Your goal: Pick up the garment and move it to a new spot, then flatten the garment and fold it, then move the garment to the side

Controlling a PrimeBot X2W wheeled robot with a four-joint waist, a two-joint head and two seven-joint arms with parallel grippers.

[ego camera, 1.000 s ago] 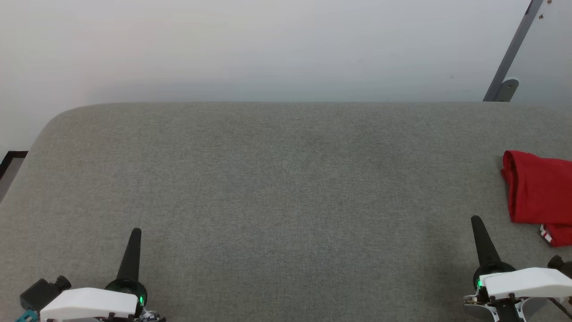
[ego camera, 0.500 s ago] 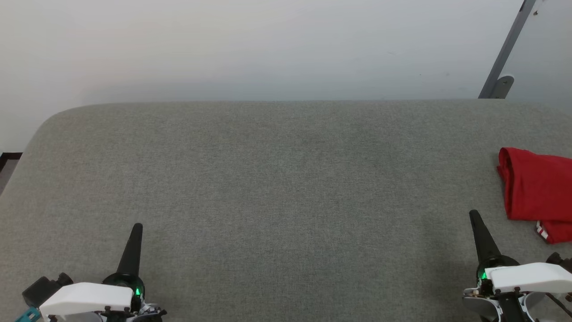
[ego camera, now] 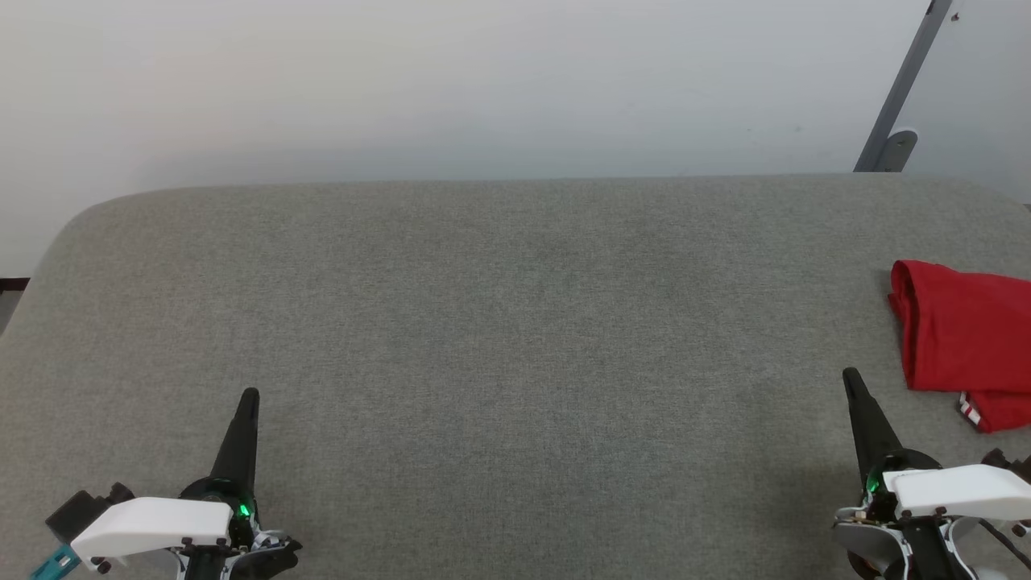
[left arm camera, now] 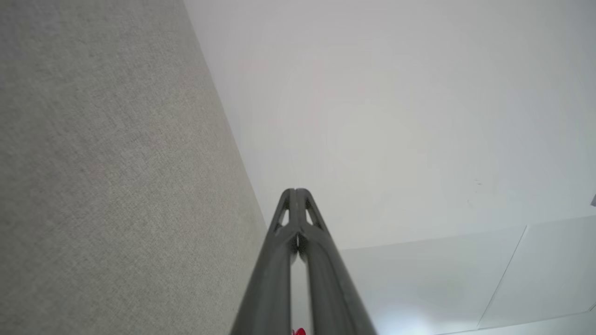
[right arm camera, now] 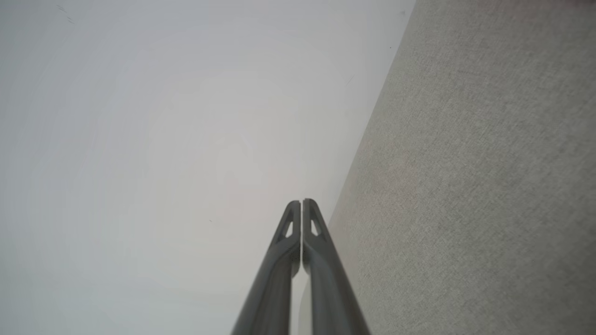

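The garment [ego camera: 962, 334] lies folded at the far right of the grey fabric surface [ego camera: 515, 322], red with a bit of white-and-red striped trim at its lower edge; the head view's right border cuts it off. My right gripper [ego camera: 849, 377] points up the view just left of and below the garment, apart from it, fingers pressed together and empty. At the lower left my left gripper [ego camera: 250, 395] stands the same way, shut and empty. In the wrist views, the left gripper [left arm camera: 295, 190] and the right gripper [right arm camera: 301, 202] show their tips meeting, and a red speck of the garment [left arm camera: 298, 331] peeks at the left wrist view's bottom edge.
A white wall [ego camera: 483, 80] rises behind the surface's far edge. A grey slanted bar with a foot [ego camera: 898, 105] stands at the back right. The surface's rounded left corner [ego camera: 48, 242] drops to dark floor.
The head camera has shifted, so the whole picture slides slightly up and left. Both grippers stay shut and the garment lies as before.
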